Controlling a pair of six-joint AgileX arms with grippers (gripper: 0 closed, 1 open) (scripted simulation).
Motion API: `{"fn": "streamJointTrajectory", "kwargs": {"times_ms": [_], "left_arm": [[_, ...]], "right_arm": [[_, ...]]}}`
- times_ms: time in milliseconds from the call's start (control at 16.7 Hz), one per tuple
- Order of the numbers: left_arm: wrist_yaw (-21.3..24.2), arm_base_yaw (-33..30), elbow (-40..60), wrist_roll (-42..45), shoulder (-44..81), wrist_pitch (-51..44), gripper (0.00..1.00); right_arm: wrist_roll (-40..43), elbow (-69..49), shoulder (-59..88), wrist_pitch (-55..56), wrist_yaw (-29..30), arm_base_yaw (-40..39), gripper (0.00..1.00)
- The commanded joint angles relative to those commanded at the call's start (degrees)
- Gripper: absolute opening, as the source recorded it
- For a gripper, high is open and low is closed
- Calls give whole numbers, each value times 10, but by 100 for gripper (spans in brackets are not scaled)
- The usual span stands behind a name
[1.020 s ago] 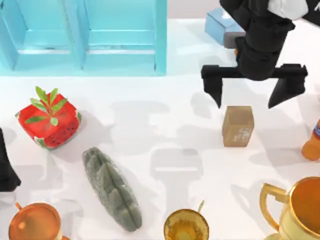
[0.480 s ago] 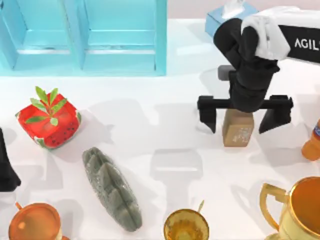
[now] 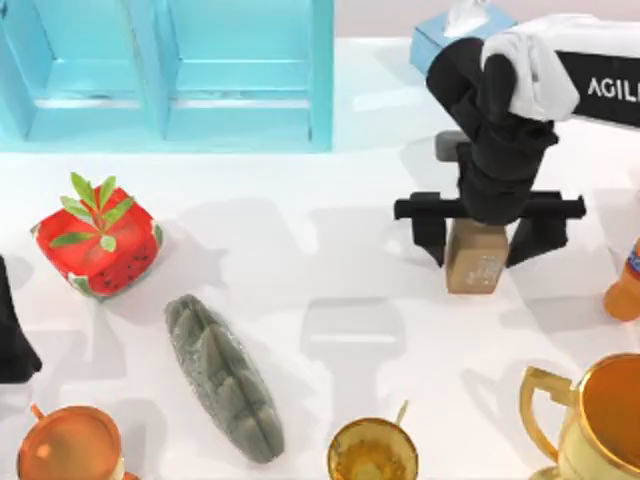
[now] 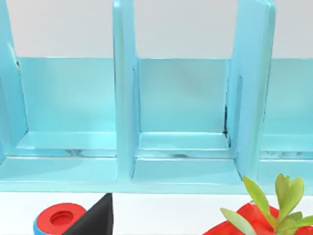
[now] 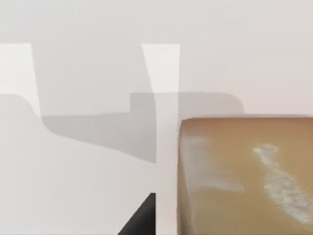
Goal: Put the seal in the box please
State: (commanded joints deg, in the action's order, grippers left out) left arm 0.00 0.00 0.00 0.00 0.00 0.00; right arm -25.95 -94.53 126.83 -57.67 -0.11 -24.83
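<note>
Upright, seal (image 3: 477,259) stands betw. right gripper's (image 3: 488,236) spread fingers (image 3: 431,232).

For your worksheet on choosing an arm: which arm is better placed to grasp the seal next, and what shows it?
The right. Its gripper hangs open directly over the seal, one finger on either side of the block. The left arm sits parked at the table's left edge, far from it.

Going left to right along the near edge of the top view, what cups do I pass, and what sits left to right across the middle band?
Near edge: copper mug → small gold goblet → large gold trophy cup. Middle band: watermelon-print cube with leaves → grey-green ridged lump → seal, with the right tool open astride it → orange bottle.
</note>
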Motion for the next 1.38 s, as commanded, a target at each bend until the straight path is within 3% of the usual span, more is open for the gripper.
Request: {"fn": "streamJointTrajectory", "kwargs": {"times_ms": [420,1080,1380], "left_arm": [[0,0,0,0,0,0,100],[0,0,0,0,0,0,100],[0,0,0,0,0,0,100]], "right_arm": [[0,0,0,0,0,0,2],[-1,-9,-2,-9,0,2,0],[-1,-106,-16,-131,0,3,0]]}}
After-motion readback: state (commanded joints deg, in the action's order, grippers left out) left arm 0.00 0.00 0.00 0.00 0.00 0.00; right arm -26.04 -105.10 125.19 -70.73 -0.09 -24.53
